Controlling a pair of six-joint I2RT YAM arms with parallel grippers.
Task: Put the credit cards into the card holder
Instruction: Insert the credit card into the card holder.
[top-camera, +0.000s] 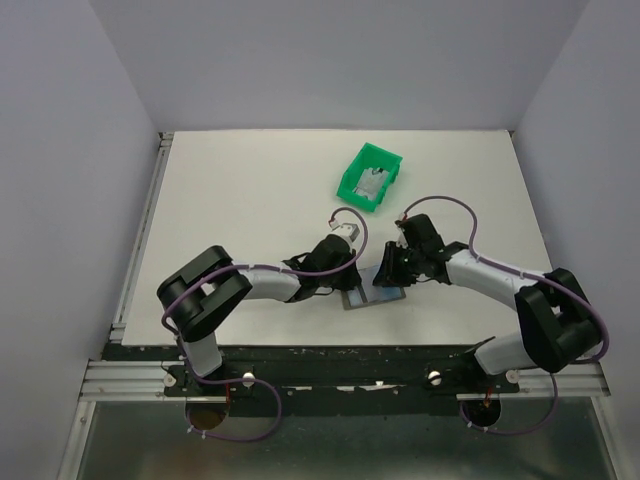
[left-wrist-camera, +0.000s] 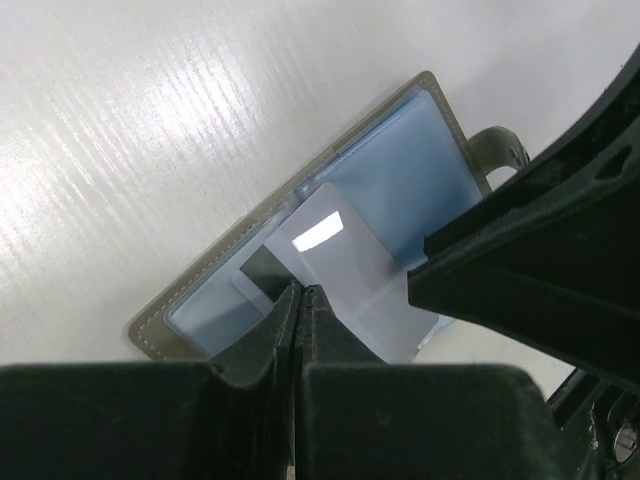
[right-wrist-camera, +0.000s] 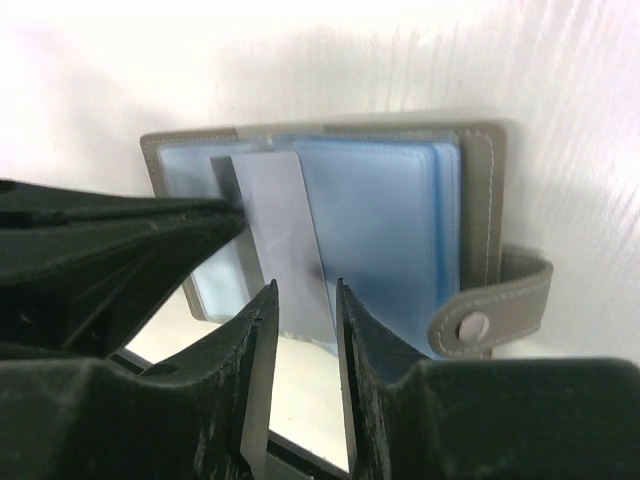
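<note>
Pinching down to a thin slit, the left pincer (left-wrist-camera: 298, 295) has its fingers closed on the dark-striped edge of a whitish, thin, flat plastic credit card (left-wrist-camera: 345, 265). The right pincer (right-wrist-camera: 303, 300) stands narrow, its two fingers a little apart with the card's near end between them; whether they actually press on the card I cannot tell.

The credit card lies slanted across the middle of the grey-brown folding card holder (right-wrist-camera: 390, 230). That holder is spread open and flat, its light blue clear sleeves facing up. The card rests on top of the sleeves; whether any part has slid into a pocket cannot be made out. In the right wrist view, a grey strap with a round metal snap tab (right-wrist-camera: 510, 300) sticks out at 4 o'clock from the holder.

The card holder sits on the white table (top-camera: 250, 190) near its front edge. Well apart, at 12 o'clock from it, a green plastic bin (top-camera: 378, 153) holds silver-grey flat pieces (top-camera: 372, 185).
</note>
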